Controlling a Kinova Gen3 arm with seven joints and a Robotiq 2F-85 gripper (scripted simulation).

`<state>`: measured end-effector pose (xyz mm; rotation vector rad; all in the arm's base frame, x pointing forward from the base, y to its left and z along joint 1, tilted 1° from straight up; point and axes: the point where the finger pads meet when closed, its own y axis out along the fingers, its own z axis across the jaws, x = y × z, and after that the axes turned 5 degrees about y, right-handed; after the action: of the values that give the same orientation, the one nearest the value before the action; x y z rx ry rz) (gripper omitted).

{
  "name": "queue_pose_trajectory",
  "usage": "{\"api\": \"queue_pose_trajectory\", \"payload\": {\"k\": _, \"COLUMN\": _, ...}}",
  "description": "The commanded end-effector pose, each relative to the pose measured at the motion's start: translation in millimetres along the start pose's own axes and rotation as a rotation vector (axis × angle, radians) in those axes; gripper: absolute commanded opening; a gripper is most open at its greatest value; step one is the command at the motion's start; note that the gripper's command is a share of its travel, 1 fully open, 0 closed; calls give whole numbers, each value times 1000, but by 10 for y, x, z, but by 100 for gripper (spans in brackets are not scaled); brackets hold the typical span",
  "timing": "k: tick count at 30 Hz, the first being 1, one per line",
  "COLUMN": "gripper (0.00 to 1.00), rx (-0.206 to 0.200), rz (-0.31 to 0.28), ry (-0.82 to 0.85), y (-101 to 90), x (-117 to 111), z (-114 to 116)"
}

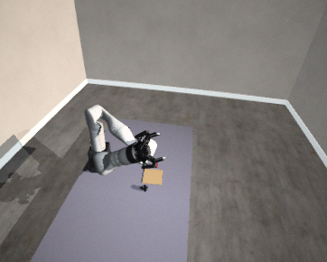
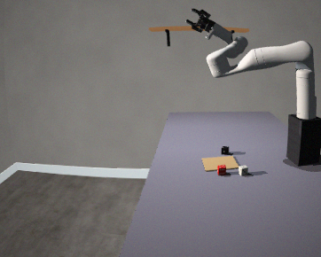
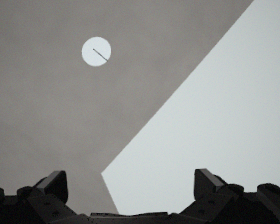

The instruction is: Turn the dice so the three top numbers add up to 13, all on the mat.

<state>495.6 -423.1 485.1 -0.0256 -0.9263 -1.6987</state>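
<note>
Tan mat (image 1: pixel 153 177) (image 2: pixel 220 163), flat on the desk (image 1: pixel 135 226) (image 2: pixel 213 213). In the exterior view, dice lie off it: black (image 1: pixel 144 188) (image 2: pixel 225 150) at 12 o'clock, white (image 2: pixel 243 170) at 4, red (image 1: pixel 157 165) (image 2: pixel 222 170) at 6. The end effector (image 1: pixel 161 146) (image 2: pixel 191 15) (image 3: pixel 130 185), raised high, is wide and empty.

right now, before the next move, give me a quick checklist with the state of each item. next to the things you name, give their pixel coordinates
1. Tool (image 1: pixel 161 146) (image 2: pixel 191 16) (image 3: pixel 130 185) open with nothing between its fingers: ok
2. Tool down near the dice: not ok, it is raised high above the table (image 1: pixel 122 217) (image 2: pixel 213 213)
3. Wrist view shows the dice: not ok, none in it
4. Black die (image 1: pixel 144 188) (image 2: pixel 225 150) fully on the mat (image 1: pixel 153 176) (image 2: pixel 219 163): not ok, it is beside it on the table
5. White die (image 2: pixel 243 170) fully on the mat: not ok, off it
6. Top numbers add up to 13: cannot tell, pips too small
</note>
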Motion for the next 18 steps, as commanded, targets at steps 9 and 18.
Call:
{"api": "queue_pose_trajectory", "payload": {"k": 9, "gripper": 100, "rx": -107, "rz": -322, "ry": 138, "y": -534, "x": 1026, "z": -425}}
{"api": "queue_pose_trajectory", "payload": {"k": 18, "gripper": 100, "rx": -211, "rz": -620, "ry": 300, "y": -1298, "x": 1690, "z": -977}}
